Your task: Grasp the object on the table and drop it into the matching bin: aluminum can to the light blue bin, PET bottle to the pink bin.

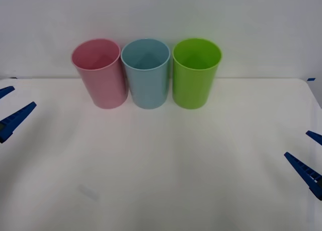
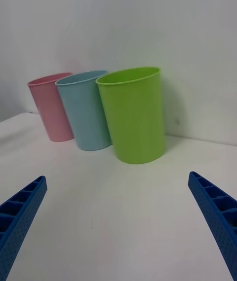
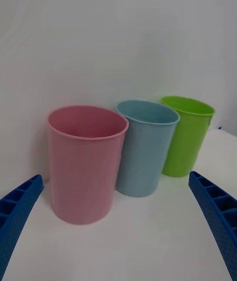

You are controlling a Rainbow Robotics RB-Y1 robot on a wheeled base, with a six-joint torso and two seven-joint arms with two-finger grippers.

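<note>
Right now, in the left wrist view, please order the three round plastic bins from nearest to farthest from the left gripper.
1. Pink round plastic bin: nearest to the left gripper, on the row's left end.
2. Light blue round plastic bin: middle of the row.
3. Lime green round plastic bin: farthest, at the right end.

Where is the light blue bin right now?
In the front view the light blue bin stands upright at the far edge of the table, the middle of three, with the pink bin on its left and the lime green bin on its right.
</note>
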